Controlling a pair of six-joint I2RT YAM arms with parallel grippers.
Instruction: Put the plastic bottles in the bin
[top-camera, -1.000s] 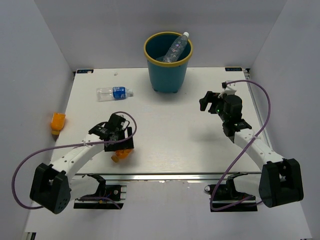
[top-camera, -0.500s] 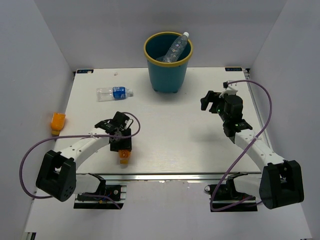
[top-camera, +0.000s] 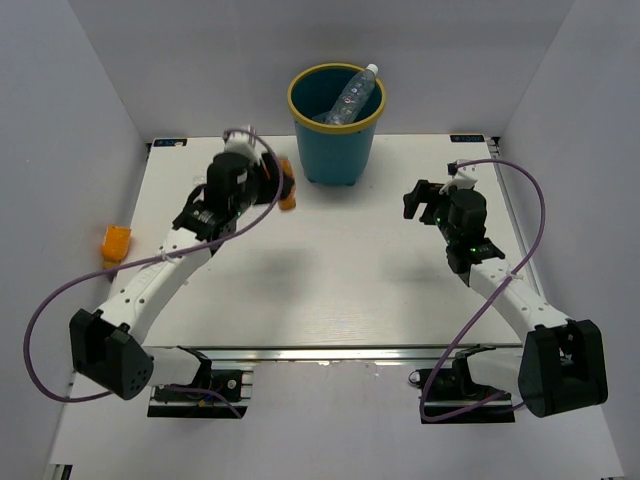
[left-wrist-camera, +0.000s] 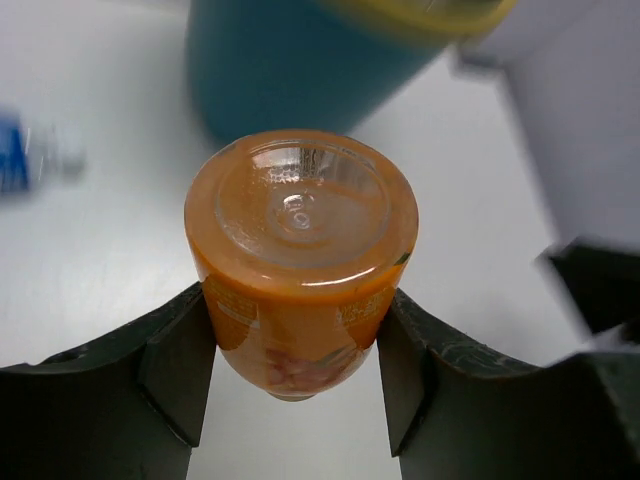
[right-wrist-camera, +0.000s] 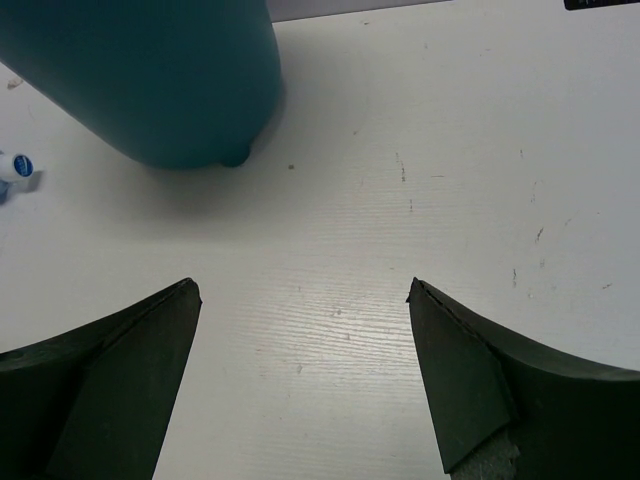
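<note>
A stubby orange bottle (left-wrist-camera: 300, 240) sits base-up between the fingers of my left gripper (left-wrist-camera: 295, 292), which is shut on it. In the top view that gripper (top-camera: 279, 184) holds the orange bottle (top-camera: 290, 193) in the air just left of the teal, yellow-rimmed bin (top-camera: 336, 140). A clear bottle (top-camera: 355, 95) leans inside the bin. Another orange bottle (top-camera: 116, 245) lies at the table's left edge. My right gripper (top-camera: 415, 200) hovers open over the right side of the table, nothing between its fingers (right-wrist-camera: 120, 360). The bin's wall (right-wrist-camera: 150, 70) shows at the upper left of the right wrist view.
A blurred blue-labelled bottle (left-wrist-camera: 15, 165) lies on the table left of the bin (left-wrist-camera: 290, 70); its blue-capped end (right-wrist-camera: 15, 165) peeks in at the right wrist view's left edge. My left arm hides it from above. Grey walls close in the table.
My left gripper closed on the orange bottle near the front left, lifted it and swung it back toward the bin. The right arm stayed almost still.
</note>
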